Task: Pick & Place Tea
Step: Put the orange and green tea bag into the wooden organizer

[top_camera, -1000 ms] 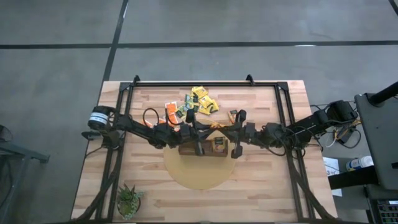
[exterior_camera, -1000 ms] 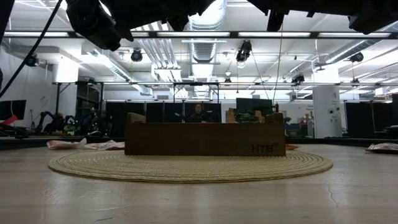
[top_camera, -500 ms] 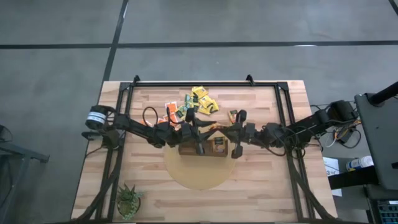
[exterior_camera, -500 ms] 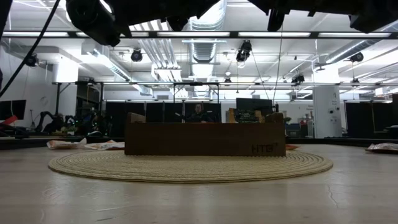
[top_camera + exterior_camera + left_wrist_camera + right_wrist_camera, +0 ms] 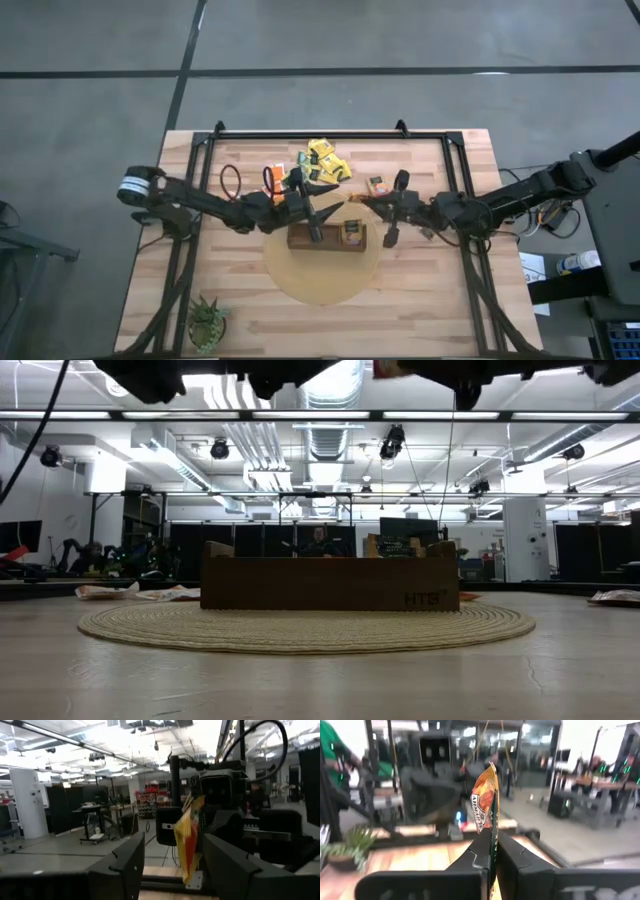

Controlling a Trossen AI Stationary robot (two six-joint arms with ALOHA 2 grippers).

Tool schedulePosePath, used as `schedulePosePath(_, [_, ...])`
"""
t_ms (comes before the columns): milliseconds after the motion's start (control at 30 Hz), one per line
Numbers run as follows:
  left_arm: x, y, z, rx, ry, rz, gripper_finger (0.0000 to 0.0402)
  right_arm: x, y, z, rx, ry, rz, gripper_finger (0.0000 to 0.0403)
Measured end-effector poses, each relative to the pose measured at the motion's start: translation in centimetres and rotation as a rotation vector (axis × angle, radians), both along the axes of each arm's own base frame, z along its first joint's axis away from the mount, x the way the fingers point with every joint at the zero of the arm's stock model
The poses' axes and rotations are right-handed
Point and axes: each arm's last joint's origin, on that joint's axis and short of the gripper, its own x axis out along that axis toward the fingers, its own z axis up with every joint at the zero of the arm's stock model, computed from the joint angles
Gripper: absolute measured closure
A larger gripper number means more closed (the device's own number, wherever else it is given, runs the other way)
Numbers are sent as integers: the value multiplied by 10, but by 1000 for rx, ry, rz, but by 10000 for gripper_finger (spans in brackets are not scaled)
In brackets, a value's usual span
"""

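Both arms pulled apart | right gripper [image 5: 491, 851] pinches 1 sachet [image 5: 486, 805] | left gripper [image 5: 172, 865] spread, 0 held

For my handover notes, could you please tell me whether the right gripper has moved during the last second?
Yes. In the high view the right gripper, shut on a tea sachet, has drawn back rightward, off the brown box.

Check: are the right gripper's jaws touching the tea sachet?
Touching. The right wrist view shows the right gripper with jaws shut on the sachet, pinching its lower edge.

Grey concrete floor [image 5: 400, 40], ceiling strip lights [image 5: 300, 415].
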Motion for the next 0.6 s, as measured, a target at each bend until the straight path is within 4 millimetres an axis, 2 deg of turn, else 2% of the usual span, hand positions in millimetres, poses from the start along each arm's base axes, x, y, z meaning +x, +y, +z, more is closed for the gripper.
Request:
schedulePosePath(200, [-14,2,11,-19,112,-10,207,-6,-1,11,62,260,-9,394])
schedulePosePath(267, [-18,2,14,-27,135,-12,207,-5,-1,9,87,356,-7,394])
schedulePosePath(600, [-36,2,18,-35,276,-33,207,28,7,-12,143,655,135,394])
